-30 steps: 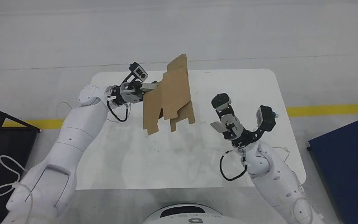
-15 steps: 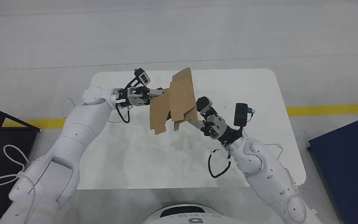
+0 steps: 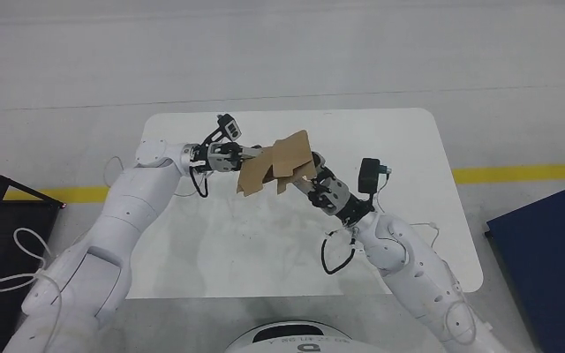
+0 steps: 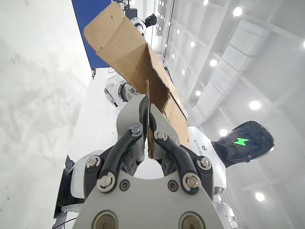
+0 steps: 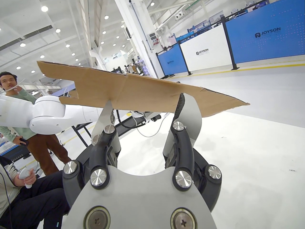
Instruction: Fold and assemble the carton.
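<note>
Just watched the right gripper (image 3: 309,183) swing in from out over the table's (image 3: 397,141) right half to bang over its middle, now right up against the carton (image 3: 278,163). Spread wide, with the cardboard's lower edge lying across the fingertips (image 5: 180,103). Looks more like propping or nudging than pinching.

Same second, tipped the carton up from fairly flat to a much steeper slant. Hanging in the air above the table's centre, clear of the tabletop. Still clamped by the left gripper (image 3: 248,156) on a thin flap edge, jaws almost together with only cardboard between them, on the side nearer the table's left edge. Partly popped open as well, with a hollow between the panels visible from the left wrist.

Reading this as approach over and real folding about to start: one claw to anchor, the other to press a panel round. Probably calls for a steady push along a crease next. Could easily slide off that thin edge, or crumple a flap if shoved off-line.
</note>
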Robot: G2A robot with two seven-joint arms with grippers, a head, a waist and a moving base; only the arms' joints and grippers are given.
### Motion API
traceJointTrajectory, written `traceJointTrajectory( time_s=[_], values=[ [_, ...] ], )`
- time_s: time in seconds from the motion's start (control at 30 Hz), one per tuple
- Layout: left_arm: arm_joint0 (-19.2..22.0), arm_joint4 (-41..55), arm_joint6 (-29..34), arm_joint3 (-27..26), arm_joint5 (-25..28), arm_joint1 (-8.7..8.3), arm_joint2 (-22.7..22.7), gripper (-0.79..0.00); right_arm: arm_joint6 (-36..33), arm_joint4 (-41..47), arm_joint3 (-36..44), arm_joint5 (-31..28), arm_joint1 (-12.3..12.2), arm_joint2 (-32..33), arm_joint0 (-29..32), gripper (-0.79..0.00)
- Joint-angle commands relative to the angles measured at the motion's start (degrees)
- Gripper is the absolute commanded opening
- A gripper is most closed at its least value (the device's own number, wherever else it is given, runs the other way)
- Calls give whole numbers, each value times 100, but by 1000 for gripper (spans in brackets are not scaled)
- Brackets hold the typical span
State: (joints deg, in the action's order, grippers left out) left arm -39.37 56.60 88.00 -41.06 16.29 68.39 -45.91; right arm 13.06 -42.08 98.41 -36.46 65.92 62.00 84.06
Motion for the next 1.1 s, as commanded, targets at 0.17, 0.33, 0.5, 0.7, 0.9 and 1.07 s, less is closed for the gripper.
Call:
traceJointTrajectory(
  time_s=[0.17,0.33,0.5,0.7,0.9,1.07],
  values=[
    [55,-168,0,172,1,-73,-347,-785,-23,208,61,-530,-17,100,113,-283],
    [-59,-405,-29,-78,30,-161,-625,-785,-204,244,25,-360,0,89,85,-391],
    [-268,-609,-95,-392,96,-228,-828,-785,-324,194,28,-90,26,64,60,-431],
    [-432,-713,-261,-520,261,-295,-1121,-785,-432,31,75,206,50,36,83,-536],
    [-635,-1066,-533,-851,534,-401,-1390,-785,-740,42,63,511,76,-26,47,-526],
    [-793,-1419,-680,-1103,680,-470,-1471,-785,-860,35,42,609,103,-99,-3,-456]
  ],
)
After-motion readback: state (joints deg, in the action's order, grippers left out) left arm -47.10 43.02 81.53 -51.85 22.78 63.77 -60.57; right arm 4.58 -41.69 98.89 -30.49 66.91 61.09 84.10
